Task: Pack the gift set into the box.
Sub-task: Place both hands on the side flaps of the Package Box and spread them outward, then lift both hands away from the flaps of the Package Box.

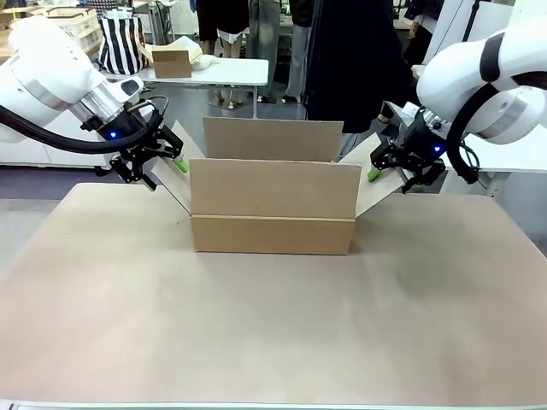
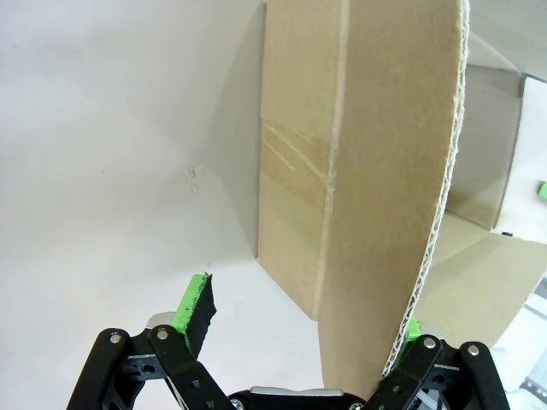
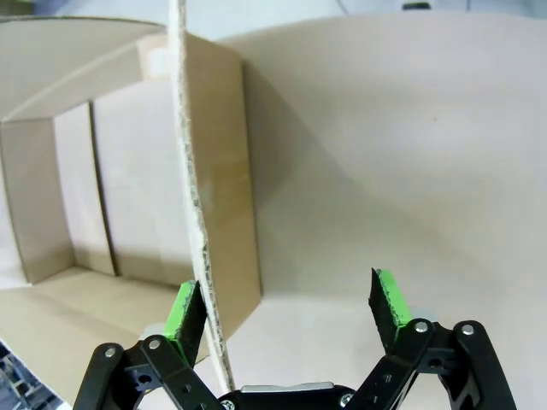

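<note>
1. The left hand (image 1: 167, 169) is spread wide and straddles the edge of the box's left side flap (image 1: 179, 195). In its wrist view the corrugated edge runs up between the green pads (image 2: 192, 303), close against one of them. Whether that pad touches cannot be told.
2. The right hand (image 1: 385, 175) mirrors it. Its jaws are also spread, with the right side flap (image 1: 372, 195) standing between them just beside one pad (image 3: 186, 309). The other pad is well apart from the card.
3. Neither hand pinches anything. Judging from this placement, each hand brackets its flap so that the flap leans outward and cannot fall over the opening.
4. The box (image 1: 273, 232), a wide brown corrugated carton, sits at the middle of the worktop (image 1: 273, 342) between the two arms. Its front flap (image 1: 273, 188) and rear flap (image 1: 273, 138) stand upright, and both side flaps splay outward.
5. That leaves the top open for loading from the person's side. The part of the box floor seen from the wrists is bare cardboard, so the packing step appears not yet done.
6. On a white table well behind the box sits a small carton (image 1: 171, 61) with white stuffing.
7. People stand farther off at the far side.
</note>
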{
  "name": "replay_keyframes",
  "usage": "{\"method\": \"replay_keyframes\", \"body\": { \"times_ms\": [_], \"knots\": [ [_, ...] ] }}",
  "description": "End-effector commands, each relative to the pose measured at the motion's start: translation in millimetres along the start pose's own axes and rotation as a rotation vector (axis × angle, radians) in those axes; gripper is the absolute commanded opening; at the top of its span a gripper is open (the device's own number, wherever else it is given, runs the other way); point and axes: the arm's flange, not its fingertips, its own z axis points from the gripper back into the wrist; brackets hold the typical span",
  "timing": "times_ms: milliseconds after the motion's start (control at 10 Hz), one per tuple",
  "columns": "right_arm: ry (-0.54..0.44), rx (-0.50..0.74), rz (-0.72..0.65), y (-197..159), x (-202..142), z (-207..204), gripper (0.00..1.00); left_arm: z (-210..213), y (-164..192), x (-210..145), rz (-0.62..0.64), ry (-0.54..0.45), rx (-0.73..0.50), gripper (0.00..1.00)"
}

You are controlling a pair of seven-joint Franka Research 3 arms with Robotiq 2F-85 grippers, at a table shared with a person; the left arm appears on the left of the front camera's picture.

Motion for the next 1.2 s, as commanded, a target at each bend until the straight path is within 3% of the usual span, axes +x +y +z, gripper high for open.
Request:
{"method": "replay_keyframes", "body": {
  "times_ms": [0, 1100],
  "knots": [
    [-0.005, -0.039, -0.016, 4.7, 2.6, 2.4, 1.0, 2.0, -2.0, -0.6, 0.009, -0.006, 0.015, 1.0],
    [-0.005, -0.039, -0.016, 4.7, 2.6, 2.4, 1.0, 2.0, -2.0, -0.6, 0.009, -0.006, 0.015, 1.0]
  ]
}}
